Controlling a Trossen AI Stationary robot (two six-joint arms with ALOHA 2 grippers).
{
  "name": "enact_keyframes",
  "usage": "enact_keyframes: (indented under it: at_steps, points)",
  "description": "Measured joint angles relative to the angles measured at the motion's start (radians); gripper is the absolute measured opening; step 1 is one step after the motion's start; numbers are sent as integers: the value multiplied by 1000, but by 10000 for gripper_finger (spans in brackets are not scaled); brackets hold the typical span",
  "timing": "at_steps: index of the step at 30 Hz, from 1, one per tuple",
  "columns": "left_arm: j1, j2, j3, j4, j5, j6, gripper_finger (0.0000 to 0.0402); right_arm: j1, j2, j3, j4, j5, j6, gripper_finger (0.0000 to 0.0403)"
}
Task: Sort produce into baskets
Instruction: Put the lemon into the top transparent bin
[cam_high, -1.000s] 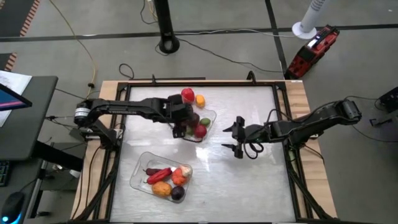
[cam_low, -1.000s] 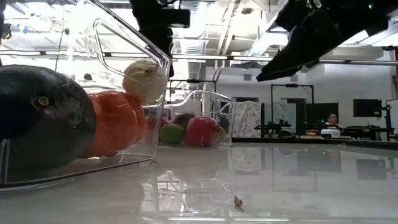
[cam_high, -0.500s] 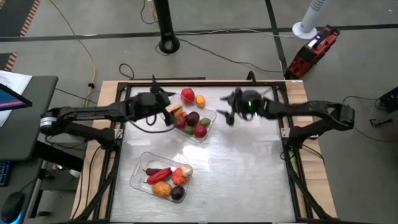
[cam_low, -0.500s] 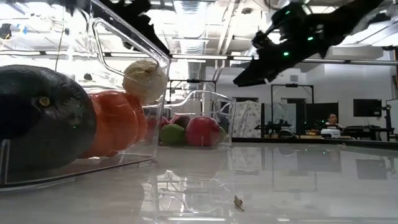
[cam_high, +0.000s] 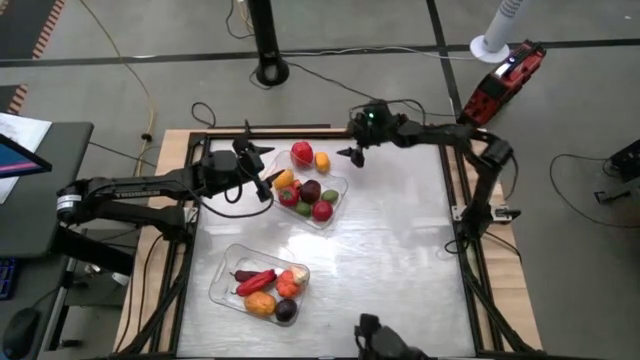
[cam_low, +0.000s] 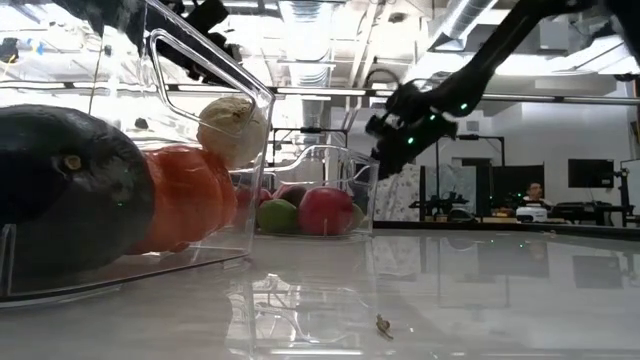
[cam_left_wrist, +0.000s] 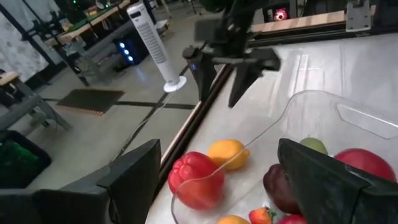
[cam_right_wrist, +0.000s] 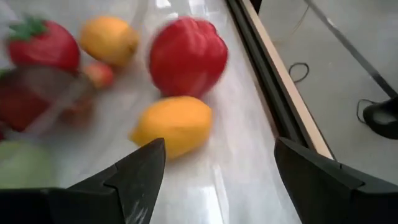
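Hovering just left of the far clear basket (cam_high: 338, 192), the left gripper (cam_high: 262, 172) is holding its fingers spread on nothing. That basket is holding mixed produce, including an orange piece (cam_high: 284, 179), a maroon one (cam_high: 311, 189) and a red one (cam_high: 322, 210). Nearer the table's front, a second clear basket (cam_high: 222, 280) is carrying a red pepper (cam_high: 257, 281) and a dark plum-like fruit (cam_high: 286, 310). Lying loose beyond the far basket are a red bell pepper (cam_high: 302, 153) and a small yellow lemon (cam_high: 322, 159). Just right of these, the right gripper (cam_high: 352, 154) is hanging with fingers parted and empty.
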Motion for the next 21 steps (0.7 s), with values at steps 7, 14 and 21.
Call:
enact_keyframes:
  at_steps: [7,14,21]
  points:
    - [0,0,0,-6,-3,27,309,18,156,152,-137,-8,-134,363]
    - [0,0,0,-11,-6,35,309,66,196,234,-230,-10,-167,390]
    - [0,0,0,-19,-6,32,309,98,204,236,-209,-5,-177,398]
